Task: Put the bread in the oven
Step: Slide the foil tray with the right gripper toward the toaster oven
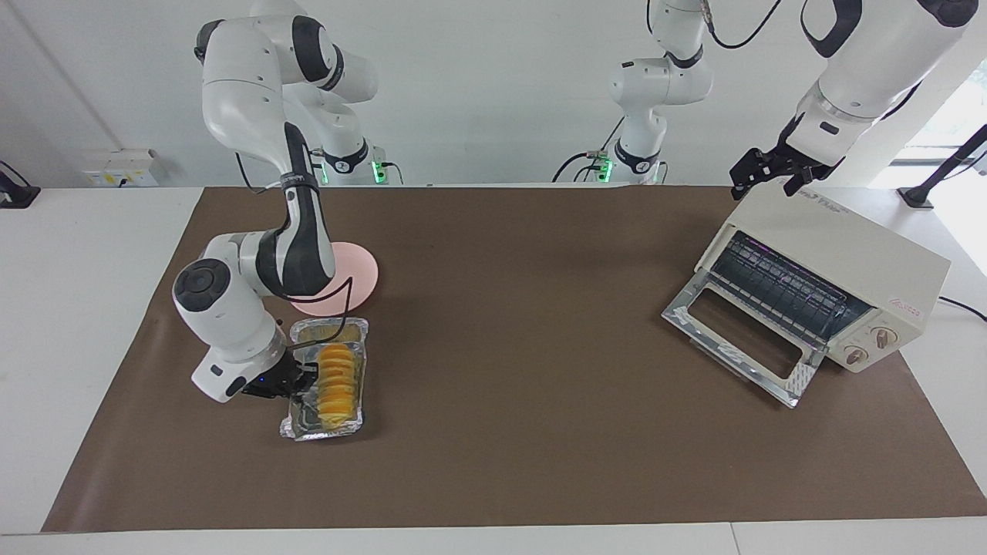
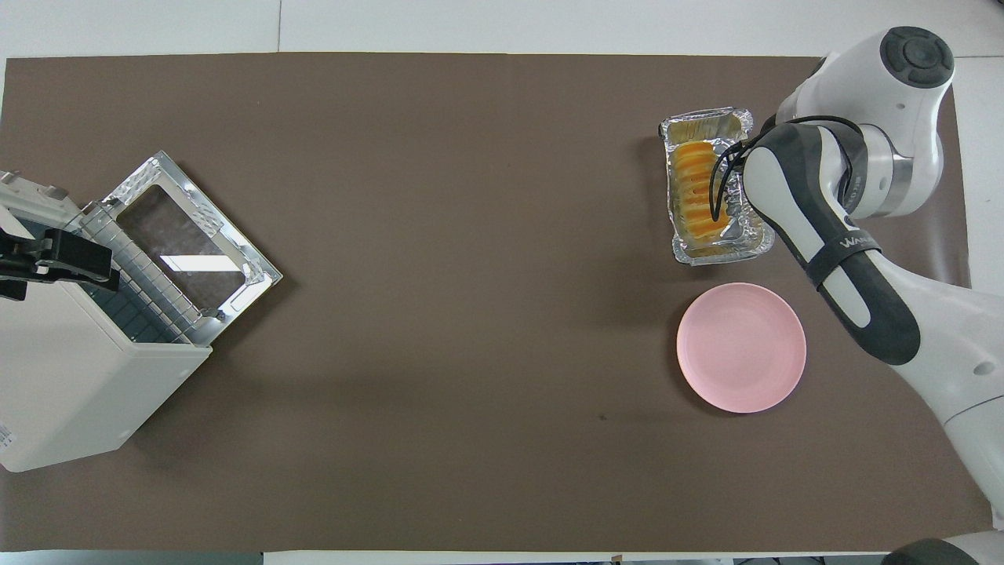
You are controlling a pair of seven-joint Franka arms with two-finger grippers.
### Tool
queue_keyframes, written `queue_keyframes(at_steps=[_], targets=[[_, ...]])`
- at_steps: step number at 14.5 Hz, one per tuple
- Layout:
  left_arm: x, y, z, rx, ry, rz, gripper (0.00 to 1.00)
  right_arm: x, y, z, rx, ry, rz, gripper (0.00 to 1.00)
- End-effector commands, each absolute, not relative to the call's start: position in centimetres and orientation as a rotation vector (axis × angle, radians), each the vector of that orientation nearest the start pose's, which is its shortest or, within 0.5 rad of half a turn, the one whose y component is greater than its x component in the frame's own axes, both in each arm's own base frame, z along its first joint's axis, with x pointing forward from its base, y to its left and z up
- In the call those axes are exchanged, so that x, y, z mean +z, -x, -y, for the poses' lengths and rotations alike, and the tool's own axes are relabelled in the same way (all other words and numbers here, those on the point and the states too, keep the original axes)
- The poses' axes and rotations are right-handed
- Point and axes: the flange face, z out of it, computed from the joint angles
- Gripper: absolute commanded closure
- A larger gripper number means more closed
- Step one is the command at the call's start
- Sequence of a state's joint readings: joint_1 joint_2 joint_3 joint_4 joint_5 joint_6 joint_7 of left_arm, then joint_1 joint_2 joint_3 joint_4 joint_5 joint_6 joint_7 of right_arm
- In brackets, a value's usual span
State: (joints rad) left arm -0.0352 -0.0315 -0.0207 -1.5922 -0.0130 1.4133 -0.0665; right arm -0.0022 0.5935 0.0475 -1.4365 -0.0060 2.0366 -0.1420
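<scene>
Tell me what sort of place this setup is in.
Most likely a robotics lab, not a kitchen: two arms bolted at a white table, a brown mat as work surface, and props laid out on it, an oven, a foil tray with bread.

Yellow-orange bread (image 1: pixel 337 378) (ridged); oven (image 1: pixel 829 281) open

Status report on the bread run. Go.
Right hand low at the foil tray, beside the bread. Left hand waits over the oven; door down. Nothing between.
</scene>
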Motion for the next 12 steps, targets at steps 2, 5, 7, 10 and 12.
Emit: queue_keyframes(at_steps=[2, 5, 7, 10, 12], targets=[[62.0, -51.9, 3.0, 0.221, 3.146, 0.014, 0.0, 43.1, -70.8, -12.3, 0.1, 3.121, 0.207, 1.0], [62.0, -51.9, 3.0, 0.221, 3.146, 0.014, 0.0, 45.6, -67.7, -24.9, 0.076, 3.122, 0.101, 1.0], [62.0, -51.9, 3.0, 0.221, 3.146, 0.014, 0.0, 45.2, -65.3, -31.7, 0.034, 3.105, 0.094, 1.0], [62.0, -51.9, 3.0, 0.221, 3.146, 0.014, 0.0, 40.3, -62.0, -39.2, -0.005, 3.084, 0.089, 1.0], [62.0, -51.9, 3.0, 0.221, 3.146, 0.014, 0.0, 36.1, -60.2, -40.3, -0.039, 3.076, 0.121, 1.0]])
